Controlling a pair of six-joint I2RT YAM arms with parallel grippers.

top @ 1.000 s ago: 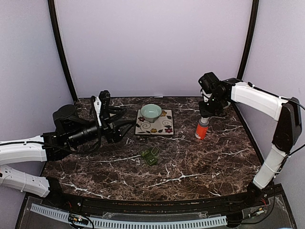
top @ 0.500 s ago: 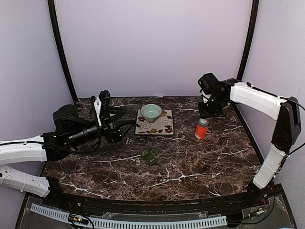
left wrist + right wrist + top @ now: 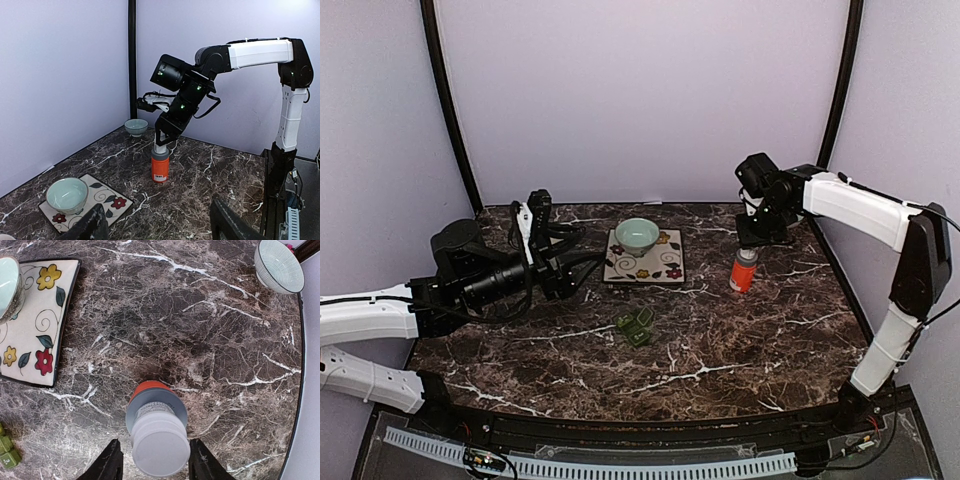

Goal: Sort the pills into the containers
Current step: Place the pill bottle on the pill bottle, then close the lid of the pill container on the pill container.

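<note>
L tool (image 3: 157, 207): fingers wide, nothing held, unchanged. Pill box (image 3: 634, 325): on counter (image 3: 740, 350), near L tool, to its right and toward the bases; well apart from R tool. R tool (image 3: 153, 441): has stayed in place. Fingers spread, straddling white cap (image 3: 160, 452) of orange bottle (image 3: 744, 272), not clamped. Bottle unmoved, so sorting not begun.

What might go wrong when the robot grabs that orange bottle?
1. The orange bottle is tall, narrow and upright, and the right hand straddles only its white cap. An off-centre squeeze might tip it over.
2. The pill box is tiny and sits apart from the bottle, so anything poured could miss its compartments and scatter on the busy marble table, where it may be hard to spot.
</note>
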